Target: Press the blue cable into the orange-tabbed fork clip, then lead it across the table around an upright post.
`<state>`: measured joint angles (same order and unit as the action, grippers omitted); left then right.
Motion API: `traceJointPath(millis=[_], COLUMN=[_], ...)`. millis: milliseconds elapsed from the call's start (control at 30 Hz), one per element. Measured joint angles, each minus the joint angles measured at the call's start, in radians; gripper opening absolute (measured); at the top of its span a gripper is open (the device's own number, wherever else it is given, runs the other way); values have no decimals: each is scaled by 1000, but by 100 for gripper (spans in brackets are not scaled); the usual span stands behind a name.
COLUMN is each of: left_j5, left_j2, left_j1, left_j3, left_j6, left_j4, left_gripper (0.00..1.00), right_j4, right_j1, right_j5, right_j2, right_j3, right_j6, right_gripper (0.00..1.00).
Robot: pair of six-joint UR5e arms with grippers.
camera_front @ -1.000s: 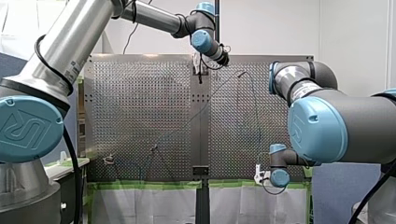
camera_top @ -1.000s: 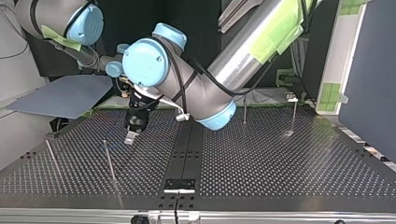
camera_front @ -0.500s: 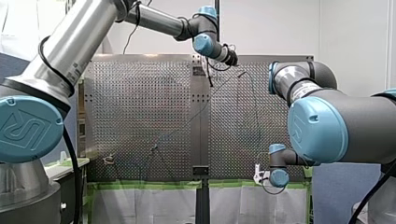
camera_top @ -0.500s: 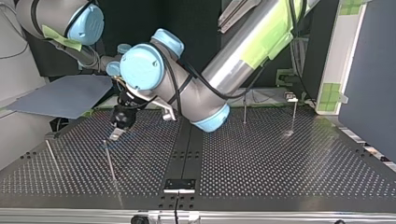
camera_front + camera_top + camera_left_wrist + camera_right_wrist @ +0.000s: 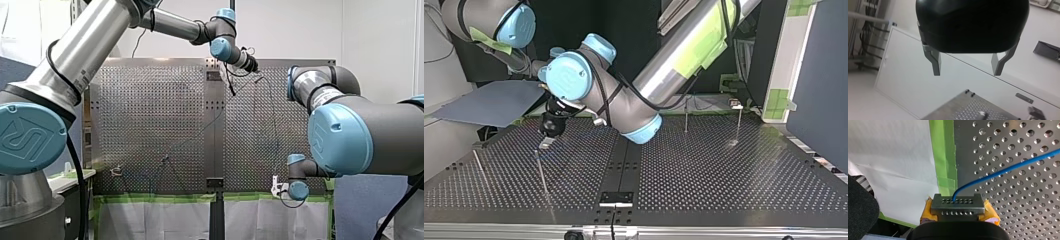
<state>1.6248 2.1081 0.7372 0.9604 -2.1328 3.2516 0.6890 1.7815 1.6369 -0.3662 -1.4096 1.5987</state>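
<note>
The blue cable (image 5: 1008,170) leaves my right gripper (image 5: 956,203), which is shut on its end between yellow pads (image 5: 927,210), low over the perforated table (image 5: 1023,202) near its green-taped edge. In the front view the cable (image 5: 274,125) rises from my right gripper (image 5: 275,188) towards the far side. My left gripper (image 5: 968,67) hangs open with bare metal fingers (image 5: 935,63) and nothing between them. It hovers over the far part of the table (image 5: 150,115), just behind an upright post (image 5: 541,172) in the top view. A small clip (image 5: 116,171) sits at the front view's near left.
More thin posts stand on the table: one (image 5: 479,167) at the top view's left, two (image 5: 685,120) (image 5: 738,122) at its back right beside the clip (image 5: 736,105). A black bracket (image 5: 615,197) sits on the centre seam. Green tape (image 5: 944,155) lines the table's edge.
My left gripper has swung towards the front view's right, the top view's left, closer to the upright post, staying open. My right arm and the cable end have not moved.
</note>
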Motion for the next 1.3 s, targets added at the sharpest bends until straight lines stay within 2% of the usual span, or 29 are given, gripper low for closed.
traceJointPath(millis=[133,367,800,1100,1300], left_j5=[7,26,148,191,237], left_j2=[33,63,73,153,171], left_j1=[5,-2,-29,-31,-36], left_j3=[-2,-6,-43,-124,-186], left_j6=[-30,-38,-51,-65,-43], left_j4=[16,16,-2,-3,-17], left_gripper=[100,100,100,100,100], right_j4=[0,0,-1,-1,-1], right_j1=[0,1,5,4,5], right_j5=[0,0,0,0,-4], right_j2=[0,0,0,0,0], right_j3=[0,0,0,0,0], right_j6=[0,0,1,5,6], right_gripper=[1,1,1,1,1])
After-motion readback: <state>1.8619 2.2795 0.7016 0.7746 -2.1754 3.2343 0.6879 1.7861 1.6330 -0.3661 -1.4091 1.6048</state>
